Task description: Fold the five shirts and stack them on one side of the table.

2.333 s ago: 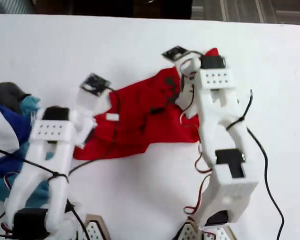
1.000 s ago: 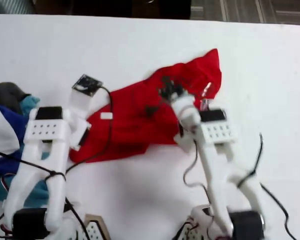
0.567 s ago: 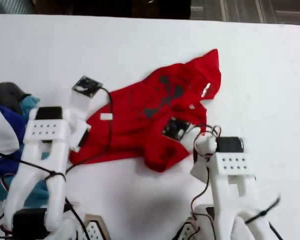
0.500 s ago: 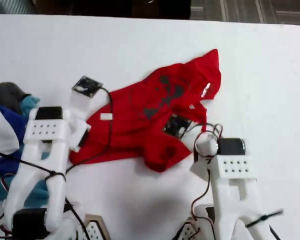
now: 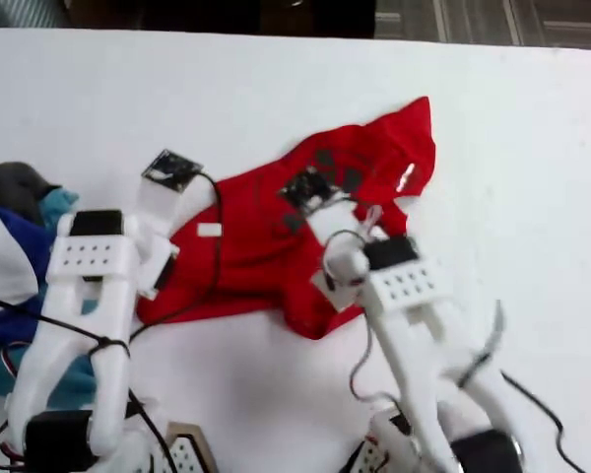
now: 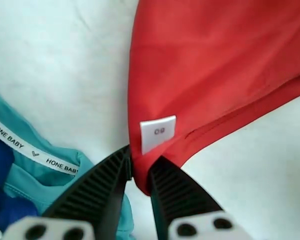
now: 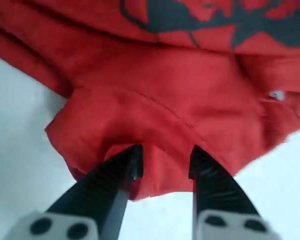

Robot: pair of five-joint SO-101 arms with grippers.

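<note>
View: high
Progress: judged early. No folded shirt or stack is visible.
Red shirt (image 5: pixel 305 232): spread but rumpled at the centre of the counter (image 5: pixel 532 148), its long axis running from 8 o'clock to 2 o'clock.
Shirt heap (image 5: pixel 15 246): teal, blue, dark and white garments bunched at the 9 o'clock edge, all unfolded.
Remaining work: judged to be flattening and folding the red shirt, then the heap, then stacking.
Left fingers (image 5: pixel 167 268): at the red shirt's 8 o'clock corner.
Right fingers (image 5: pixel 327 284): at the near hem of the red shirt, toward its 5 o'clock corner.

View: left wrist
Left fingers (image 6: pixel 102 185): drawn together and clamped on the corner of the red shirt (image 6: pixel 215 65).
Contact: the hem runs into the narrow gap between the fingers. A white size tag (image 6: pixel 157 132) sits just beyond the tips.
Teal shirt (image 6: pixel 35 170): beside the fingers, not gripped.

View: right wrist
Right fingers (image 7: pixel 115 172): apart, with a wide gap.
Contact: a doubled fold of the red shirt (image 7: pixel 155 110) lies between and under the tips, and no clamping is evident.
Dark print (image 7: pixel 215 20): well beyond the tips.
</note>
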